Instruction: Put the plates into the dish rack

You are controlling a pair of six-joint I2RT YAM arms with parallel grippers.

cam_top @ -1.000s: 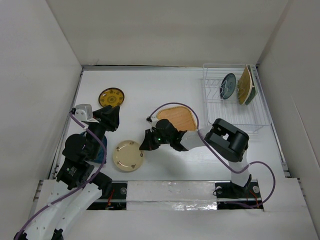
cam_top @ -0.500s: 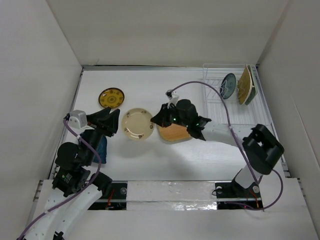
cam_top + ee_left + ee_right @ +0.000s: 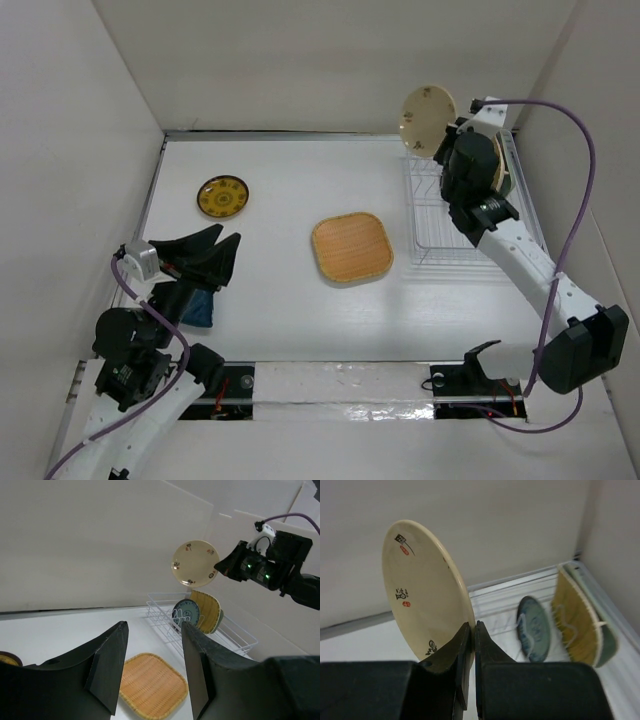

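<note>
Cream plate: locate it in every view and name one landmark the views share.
Top external: cream plate upper right, held above the far left corner of the dish rack.
Left wrist: cream plate upper middle, in the air above the dish rack.
Right wrist: cream plate left of centre, rim pinched in the right gripper.
Shared landmark: the dish rack.

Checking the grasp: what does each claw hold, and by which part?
The right claw pinches the cream plate by its rim; the left claw is open, holding nothing.
</note>
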